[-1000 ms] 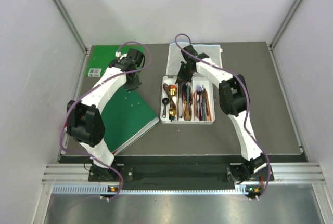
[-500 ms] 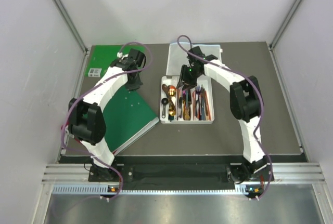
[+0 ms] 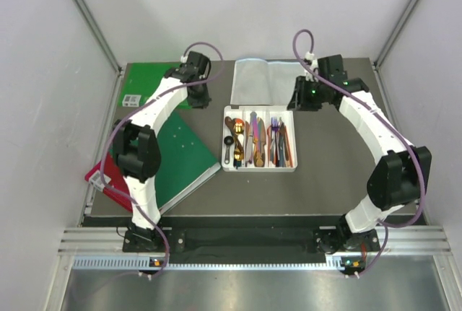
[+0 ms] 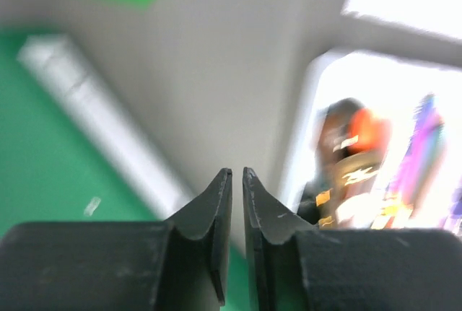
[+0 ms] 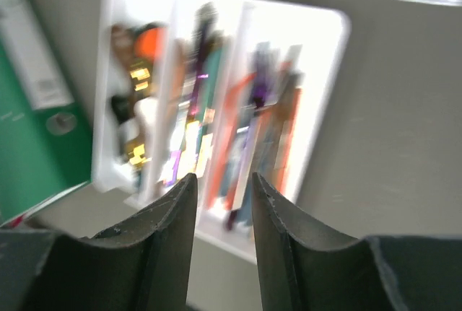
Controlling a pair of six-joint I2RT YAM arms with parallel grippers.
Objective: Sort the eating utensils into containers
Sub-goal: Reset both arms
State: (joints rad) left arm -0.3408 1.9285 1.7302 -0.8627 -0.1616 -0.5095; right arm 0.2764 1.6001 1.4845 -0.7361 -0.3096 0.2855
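Beside tray [image 3: 260, 169] — green book [image 3: 184, 152] (left)

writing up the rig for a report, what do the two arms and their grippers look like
The left arm and right arm have white links joined by chunky black joints. A purple cable loops loosely along each. The left gripper and right gripper each have two matte black fingers, flat on the inside, tapering to narrow tips.

The utensils [image 3: 256, 141] lie in the tray [image 3: 260, 169]; books [image 3: 180, 158] left of it; a bag [image 3: 263, 84] behind.
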